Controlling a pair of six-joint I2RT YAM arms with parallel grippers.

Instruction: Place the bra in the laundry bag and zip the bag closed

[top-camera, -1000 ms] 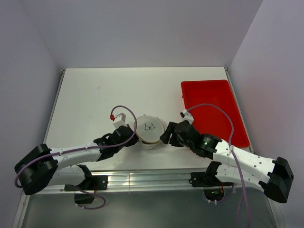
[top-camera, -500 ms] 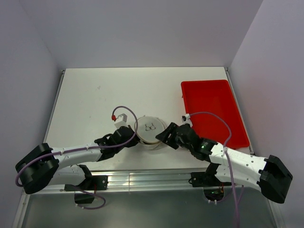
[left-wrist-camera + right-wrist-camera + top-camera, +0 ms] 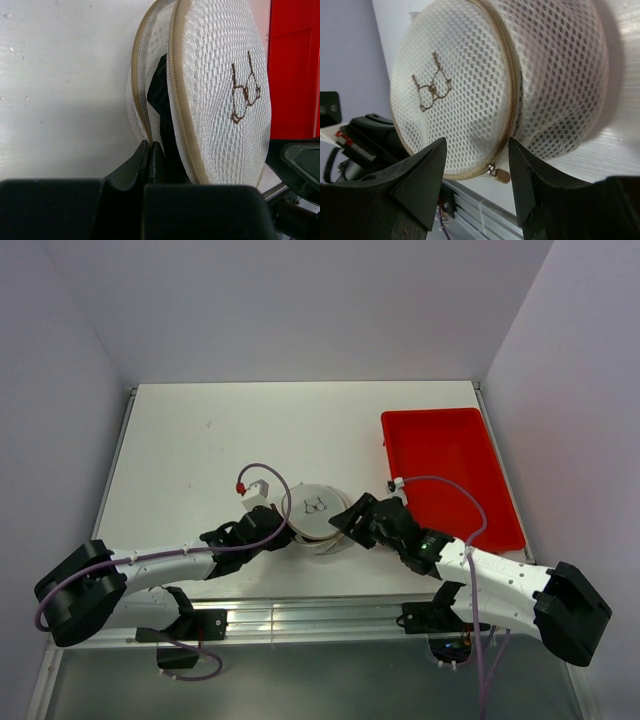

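Nearest me, my left gripper (image 3: 150,150) has its jaws pressed together on the tan zipper edge of the laundry bag's (image 3: 470,85) lower half, pinning that side down. My right gripper (image 3: 476,145) comes in from the other side with its jaws spread and nothing in them. The small tan zipper pull (image 3: 501,175) hangs just below and between its fingers.

The bag sits on the table (image 3: 200,440) close to the near edge, between the two grippers, with its two domed halves gaping on the left side. The bra (image 3: 162,100) is already inside, and I can see black fabric in that gap.

I judge the whole bundle to be very light and soft. The mesh should give under any push, and only the rim looks stiff enough to hold its shape. A tug on the zip would likely drag the bag along unless the left pinch holds. The bra may bulge into the gap and catch in the zipper teeth.

The place to take hold is the pull tab itself. It is small and could slip, so I would close squarely on it rather than on the mesh.

Further off to the right, the red tray (image 3: 450,450) lies well apart from the bag.
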